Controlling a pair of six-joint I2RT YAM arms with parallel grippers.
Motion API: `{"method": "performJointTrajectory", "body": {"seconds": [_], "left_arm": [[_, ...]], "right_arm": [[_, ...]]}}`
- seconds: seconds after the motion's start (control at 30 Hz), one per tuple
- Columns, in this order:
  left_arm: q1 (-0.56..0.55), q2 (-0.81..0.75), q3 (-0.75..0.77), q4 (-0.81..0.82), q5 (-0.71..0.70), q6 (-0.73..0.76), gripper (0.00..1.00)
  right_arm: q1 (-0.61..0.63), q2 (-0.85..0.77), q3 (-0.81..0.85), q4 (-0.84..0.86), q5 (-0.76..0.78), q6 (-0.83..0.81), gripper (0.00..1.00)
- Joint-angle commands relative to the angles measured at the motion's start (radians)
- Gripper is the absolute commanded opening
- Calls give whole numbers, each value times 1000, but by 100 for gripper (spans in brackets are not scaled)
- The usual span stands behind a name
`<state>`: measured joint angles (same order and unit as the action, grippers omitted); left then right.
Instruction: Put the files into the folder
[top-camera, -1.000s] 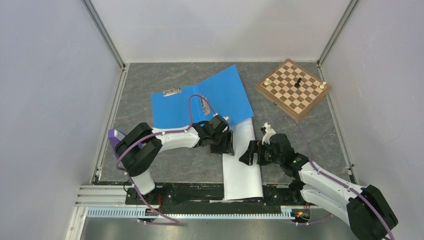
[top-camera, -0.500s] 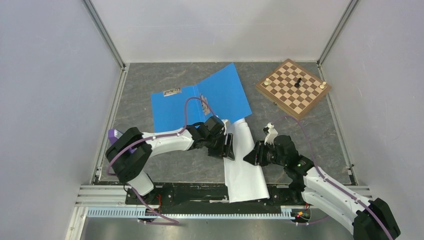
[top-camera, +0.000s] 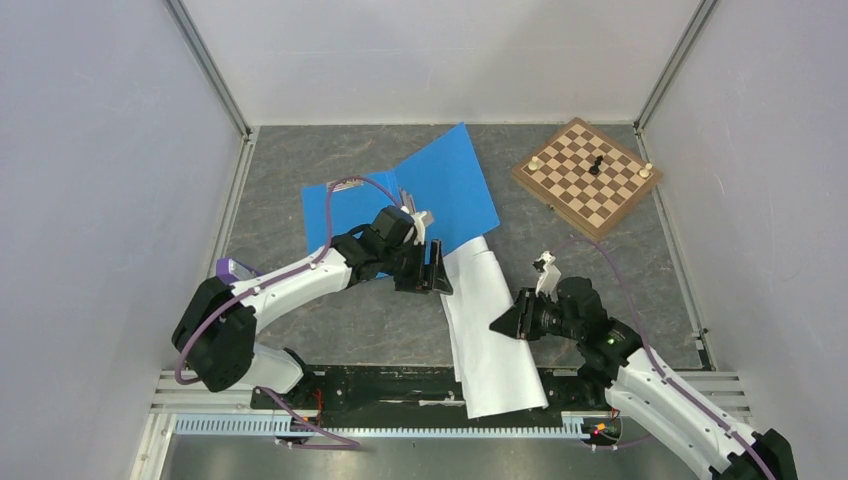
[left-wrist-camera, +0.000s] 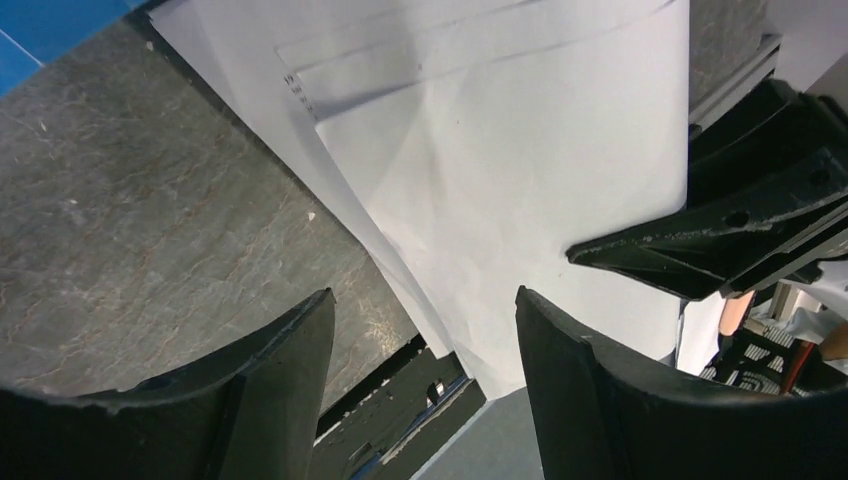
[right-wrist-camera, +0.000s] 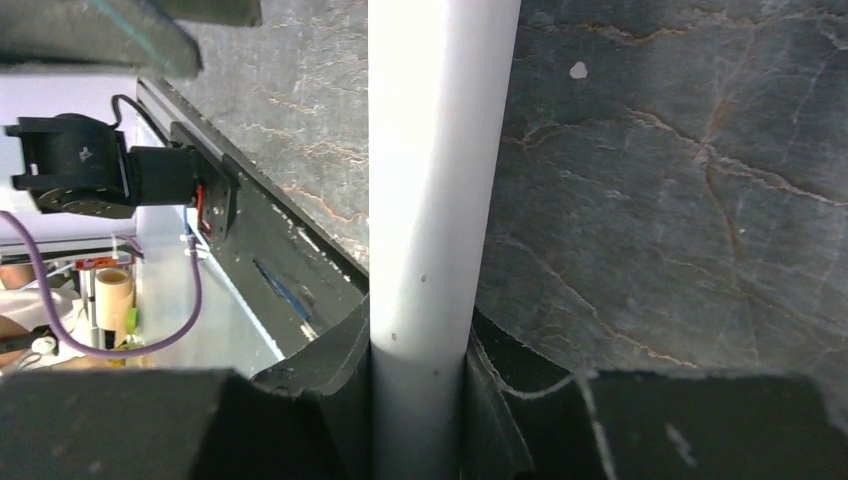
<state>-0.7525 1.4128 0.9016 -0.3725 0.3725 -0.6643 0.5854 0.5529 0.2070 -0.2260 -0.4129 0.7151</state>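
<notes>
The files (top-camera: 490, 335) are white sheets lying from the folder's near edge down over the table's front rail, their right side curled up. The blue folder (top-camera: 400, 195) lies open at the back centre. My right gripper (top-camera: 505, 326) is shut on the curled right edge of the files (right-wrist-camera: 430, 180), which stands between its jaws (right-wrist-camera: 420, 385). By the sheets' far left corner my left gripper (top-camera: 438, 270) stands open and holds nothing. In its wrist view the files (left-wrist-camera: 500, 150) lie beyond the left gripper (left-wrist-camera: 425, 335), and a corner of the folder (left-wrist-camera: 40, 30) shows.
A wooden chessboard (top-camera: 586, 176) with a few pieces sits at the back right. Grey walls close in the table on three sides. The black rail with the arm bases (top-camera: 400, 385) runs along the front edge, under the sheets' near end.
My left gripper let go of the files, opened and drew back toward the folder. My right gripper closed on the sheets' right edge, and their near end swung right.
</notes>
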Motion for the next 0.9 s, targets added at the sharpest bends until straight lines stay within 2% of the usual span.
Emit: {"method": "performJointTrajectory", "body": {"seconds": [0.0, 0.17, 0.5, 0.67, 0.87], "left_arm": [[23, 20, 74, 11, 29, 44, 73], [57, 40, 75, 68, 59, 28, 73], [220, -98, 73, 47, 140, 91, 77], [276, -163, 38, 160, 267, 63, 78], [350, -242, 52, 249, 392, 55, 81]], "right_arm": [[3, -52, 44, -47, -41, 32, 29], [2, -76, 66, -47, -71, 58, 28], [2, -42, 182, -22, -121, 100, 28], [2, 4, 208, 93, -161, 161, 28], [-19, 151, 355, 252, -228, 196, 27]]}}
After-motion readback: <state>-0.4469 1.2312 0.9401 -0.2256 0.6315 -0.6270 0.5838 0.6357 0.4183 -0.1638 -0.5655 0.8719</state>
